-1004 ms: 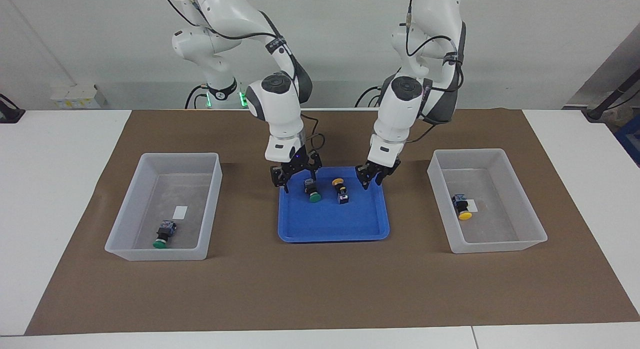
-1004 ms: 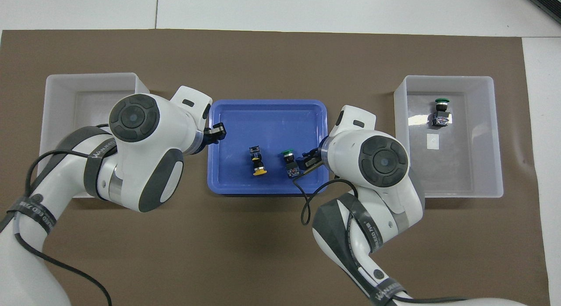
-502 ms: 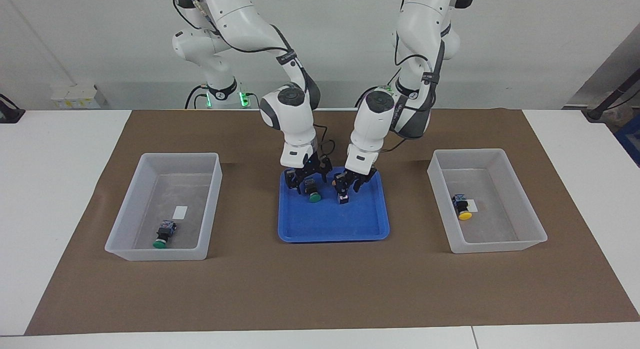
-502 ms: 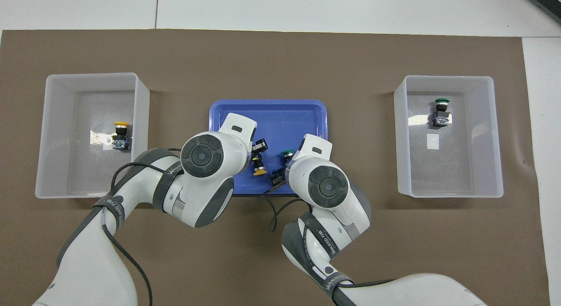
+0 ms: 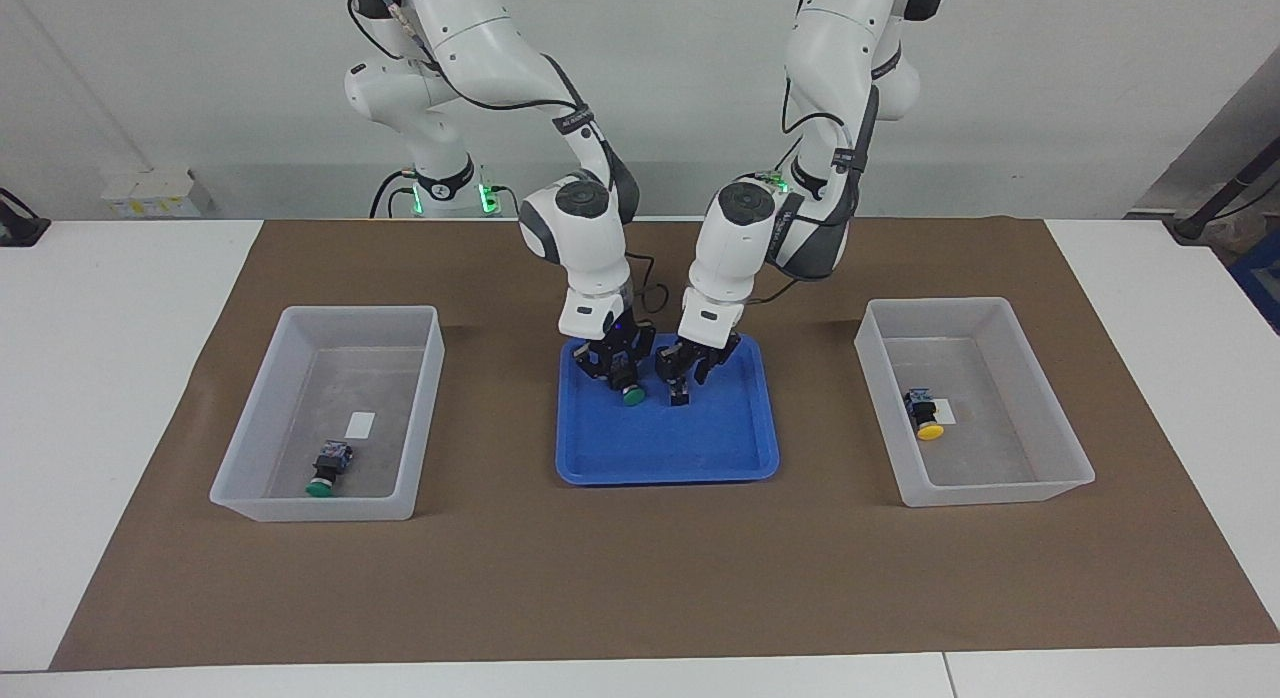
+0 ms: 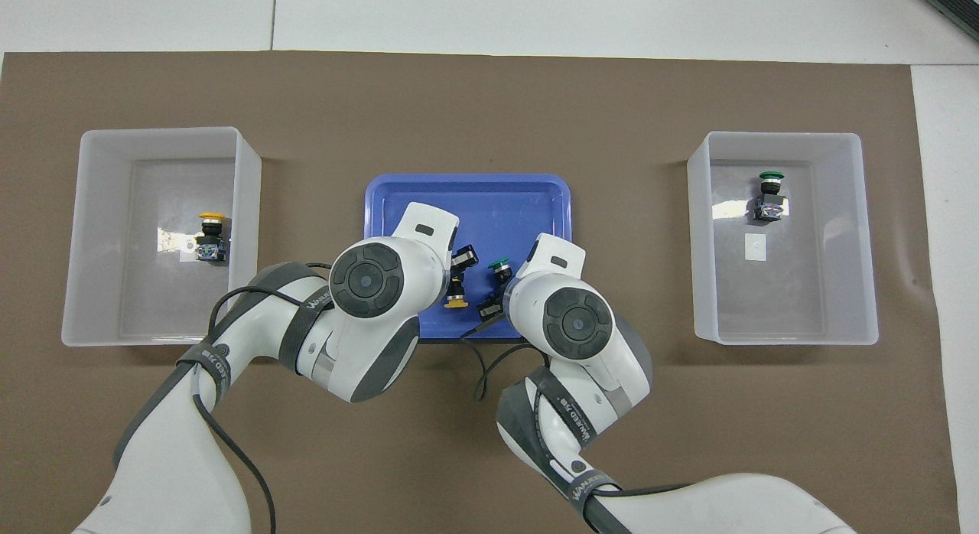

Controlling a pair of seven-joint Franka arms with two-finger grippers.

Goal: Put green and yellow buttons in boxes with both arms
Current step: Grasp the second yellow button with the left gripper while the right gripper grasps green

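Blue tray (image 5: 700, 448) sits at the middle of the brown mat (image 5: 600, 578). 2 buttons lie on their sides in the tray's half toward the robots' edge: green button (image 5: 631, 395) and, just beside it toward the left arm's end, yellow button (image 6: 456, 302).

- Right gripper (image 5: 622, 376) is low in the tray at the green button. Grip state: cannot tell.
- Left gripper (image 5: 690, 373) is low in the tray at the yellow button, whose cap it hides in the facing view. Grip state: cannot tell.
- Box at the right arm's edge of the mat (image 5: 310, 508) holds 1 sorted green button (image 5: 325, 468); box at the left arm's edge (image 5: 1000, 493) holds 1 sorted yellow button (image 5: 925, 416). Judged: half done, 2 left.

Risks from here:
1. The 2 wrists work very near each other, so any sideways drift on lift-off could make them clash.
2. The buttons lie on rounded bodies; an off-centre squeeze could roll or spin one out.
3. The buttons are close, so 1 gripper could nudge the other's target.
4. A weak hold could drop a button onto the mat short of its box.
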